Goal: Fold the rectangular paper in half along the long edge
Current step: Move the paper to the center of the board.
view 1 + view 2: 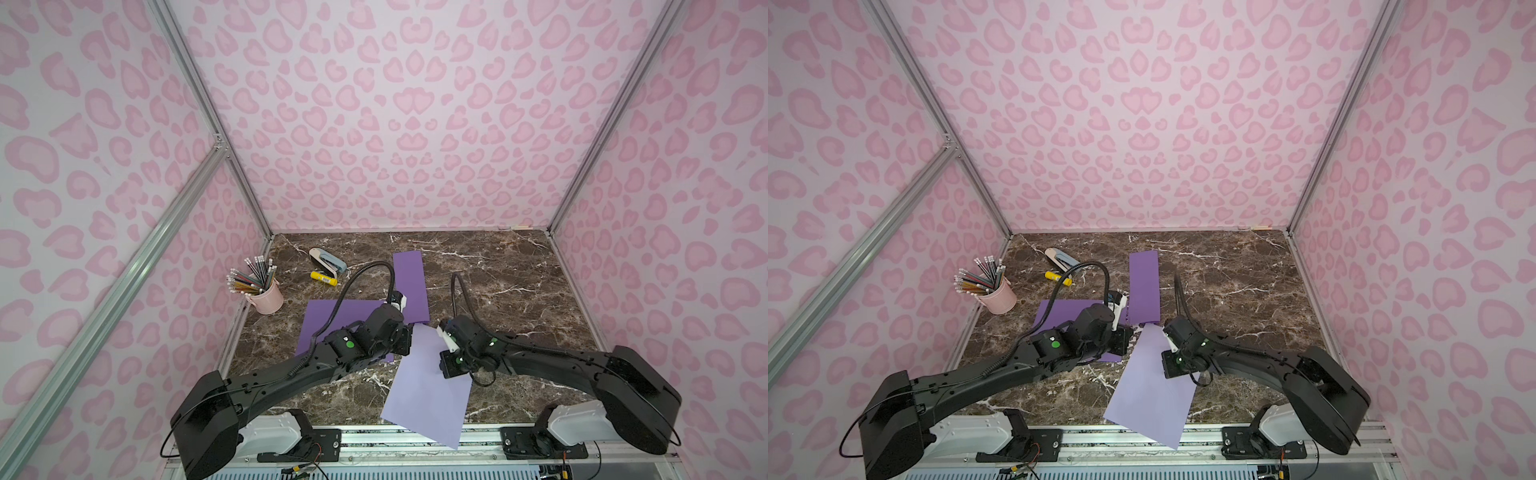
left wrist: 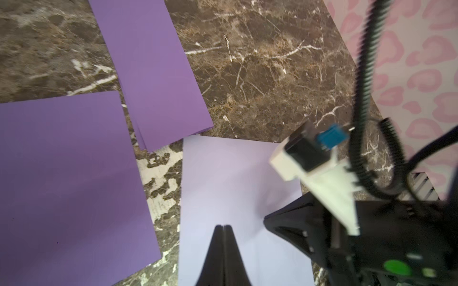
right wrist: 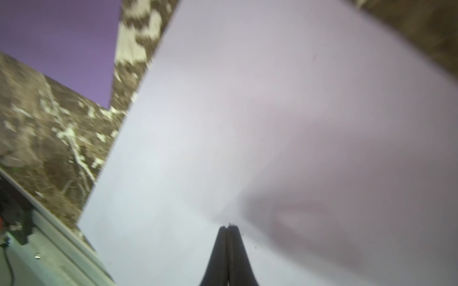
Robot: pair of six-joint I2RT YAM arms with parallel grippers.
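Marble tabletop (image 1: 498, 291) bears lilac paper (image 1: 424, 390) — pink-spotted walls (image 1: 415, 104) surround.

no readable text, label, brand, number or sign anywhere

Pale lilac paper (image 1: 1149, 392) askew on marble table (image 1: 1246, 282), corner overhanging front edge; purple sheet (image 1: 1059, 312), purple strip (image 1: 1144, 286) beyond.

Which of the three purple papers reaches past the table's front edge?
The pale lilac rectangular paper sheet: its near corner overhangs that edge. The wide dark purple sheet and the narrow dark purple strip lie farther back on the brown marble tabletop.
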